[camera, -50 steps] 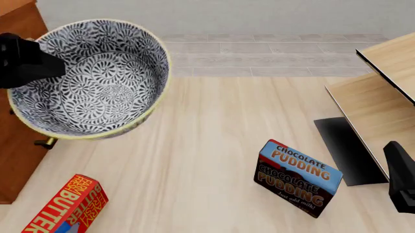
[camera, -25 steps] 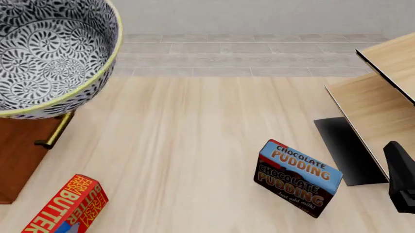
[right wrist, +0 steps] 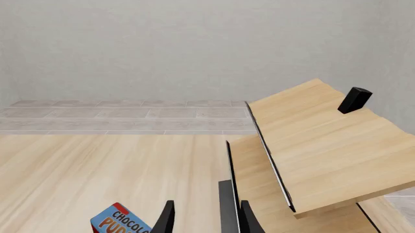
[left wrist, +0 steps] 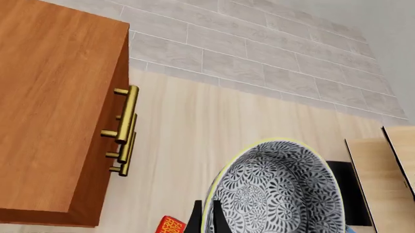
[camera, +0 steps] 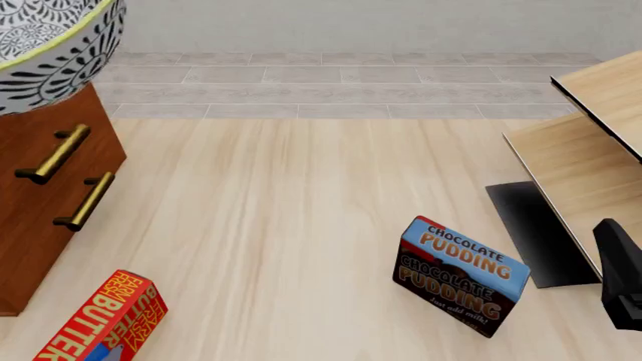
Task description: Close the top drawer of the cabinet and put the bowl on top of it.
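The bowl (left wrist: 279, 191), blue-grey floral inside with a cream rim, hangs in the air beside the cabinet (left wrist: 52, 97), with its rim above the floor. My left gripper (left wrist: 206, 216) is shut on the bowl's near rim. In the front view only an edge of the bowl (camera: 45, 41) shows at the top left corner, above the cabinet (camera: 35, 203); the left gripper is out of that frame. The top drawer's handle (left wrist: 128, 108) lines up with the handles below it, so the fronts look flush. My right gripper (right wrist: 207, 221) stands open and empty at the far right (camera: 622, 282).
A chocolate pudding box (camera: 461, 274) stands on the floor centre right. A red butter box (camera: 95, 320) lies at the front left, below the cabinet. Pale wood furniture (camera: 592, 143) with a black panel (camera: 531, 226) fills the right side.
The bowl has travelled up and to the left, leaving most of the front view. That uncovered the cabinet's front and two brass handles. The right arm has not moved.
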You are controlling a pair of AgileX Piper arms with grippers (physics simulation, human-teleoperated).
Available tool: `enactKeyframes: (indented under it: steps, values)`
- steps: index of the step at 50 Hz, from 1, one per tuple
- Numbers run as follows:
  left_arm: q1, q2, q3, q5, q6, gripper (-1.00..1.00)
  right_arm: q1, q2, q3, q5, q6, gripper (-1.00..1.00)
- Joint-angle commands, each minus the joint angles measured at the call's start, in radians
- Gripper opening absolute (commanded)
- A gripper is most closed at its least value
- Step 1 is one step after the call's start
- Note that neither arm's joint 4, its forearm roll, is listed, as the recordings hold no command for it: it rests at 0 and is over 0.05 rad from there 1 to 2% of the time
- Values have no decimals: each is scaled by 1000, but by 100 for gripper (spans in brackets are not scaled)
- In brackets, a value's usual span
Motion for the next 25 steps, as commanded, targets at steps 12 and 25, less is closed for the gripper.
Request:
enactKeyframes:
  steps: [12,25]
  values:
    - [110,78,-190,49,-28,-100,0,0,6,-6,0,100]
    - [178,131,-267,53,-51,-100,0,0,6,-6,0,100]
